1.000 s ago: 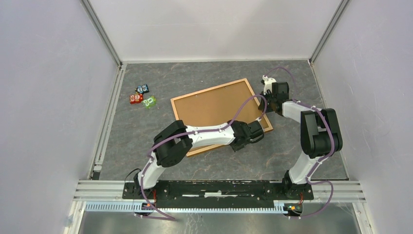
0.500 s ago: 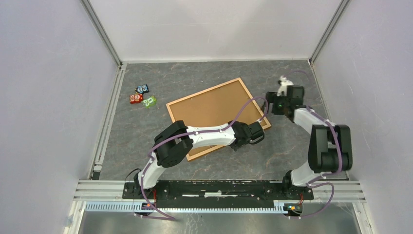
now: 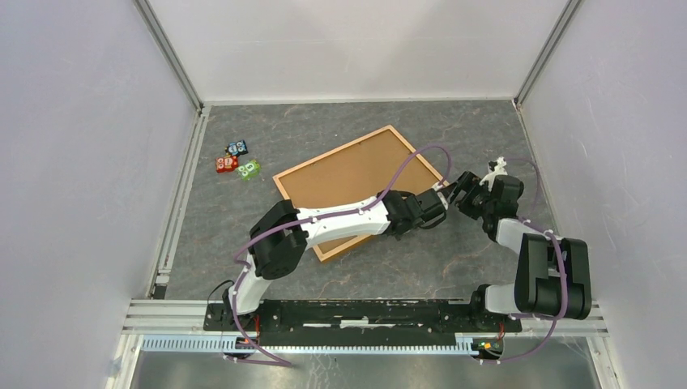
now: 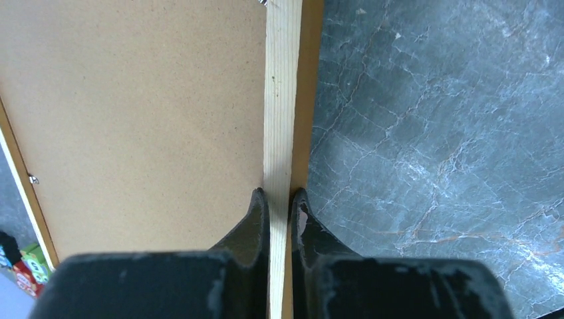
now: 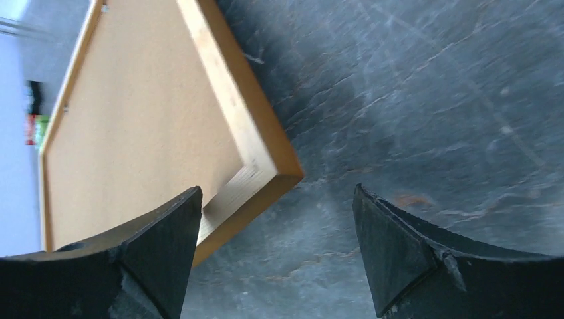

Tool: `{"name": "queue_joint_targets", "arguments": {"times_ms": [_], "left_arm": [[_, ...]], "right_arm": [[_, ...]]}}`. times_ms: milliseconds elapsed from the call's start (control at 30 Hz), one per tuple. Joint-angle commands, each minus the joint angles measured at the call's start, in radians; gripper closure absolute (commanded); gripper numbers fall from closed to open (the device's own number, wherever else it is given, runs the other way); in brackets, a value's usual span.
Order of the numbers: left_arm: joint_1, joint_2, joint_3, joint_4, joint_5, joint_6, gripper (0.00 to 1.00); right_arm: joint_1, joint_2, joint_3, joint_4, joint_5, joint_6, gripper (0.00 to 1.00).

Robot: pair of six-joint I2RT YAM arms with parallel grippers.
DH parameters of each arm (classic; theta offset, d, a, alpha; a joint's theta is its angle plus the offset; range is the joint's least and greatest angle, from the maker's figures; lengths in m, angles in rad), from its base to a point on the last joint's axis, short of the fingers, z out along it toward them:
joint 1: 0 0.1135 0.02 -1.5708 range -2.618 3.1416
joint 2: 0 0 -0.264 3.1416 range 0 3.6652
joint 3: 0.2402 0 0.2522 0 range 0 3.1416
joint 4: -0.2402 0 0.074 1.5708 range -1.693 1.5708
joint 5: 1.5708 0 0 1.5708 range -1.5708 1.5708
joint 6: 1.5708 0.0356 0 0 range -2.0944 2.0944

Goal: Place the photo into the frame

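Overhead, both arms reach from their bases at the near edge of the dark marbled table [image 3: 243,219] and meet at the right-hand end of the frame [image 3: 348,174].

The left wrist camera gives detail the overhead view lacks. The left tool [image 4: 279,199] has its two dark fingers pressed together on the frame's pale wooden rail, one finger on the board side and one on the outer side. From above, this tool [image 3: 437,203] hides its own grip.

The right wrist camera shows the right tool [image 5: 276,191] spread wide and holding nothing. The frame's corner sits low between the two fingers and touches neither of them. A soft shadow lies on the table beside that corner. Overhead, this tool [image 3: 468,190] is just beside the frame's right-hand corner, close to the left tool.

The frame is back-up, with its plain brown fibreboard facing the cameras. It is turned diagonally, so its long axis runs from near left to far right. The left forearm crosses over its near long edge.

Further back and to the left, close to the frame's left corner, is a small cluster of coloured toy blocks [image 3: 237,160]. Only the overhead view shows them clearly.
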State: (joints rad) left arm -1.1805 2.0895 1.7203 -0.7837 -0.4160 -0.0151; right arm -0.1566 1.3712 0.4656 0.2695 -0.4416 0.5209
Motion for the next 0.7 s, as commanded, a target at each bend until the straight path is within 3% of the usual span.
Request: {"name": "queue_joint_targets", "arguments": {"times_ms": [0, 200, 400, 667], "left_arm": [[-0.001, -0.079, 0.107, -0.003, -0.152, 0.043, 0.98], [0.000, -0.081, 0.140, -0.009, -0.124, 0.041, 0.98], [-0.001, -0.095, 0.157, -0.008, -0.110, 0.038, 0.98], [-0.002, -0.168, 0.120, 0.029, -0.055, 0.025, 0.98]], "right_arm": [[0.042, -0.048, -0.058, 0.249, -0.071, 0.213, 0.14], [0.165, -0.040, -0.141, 0.487, -0.058, 0.457, 0.19], [0.304, -0.086, -0.199, 0.525, 0.045, 0.616, 0.20], [0.368, -0.137, -0.249, 0.501, 0.169, 0.674, 0.43]]}}
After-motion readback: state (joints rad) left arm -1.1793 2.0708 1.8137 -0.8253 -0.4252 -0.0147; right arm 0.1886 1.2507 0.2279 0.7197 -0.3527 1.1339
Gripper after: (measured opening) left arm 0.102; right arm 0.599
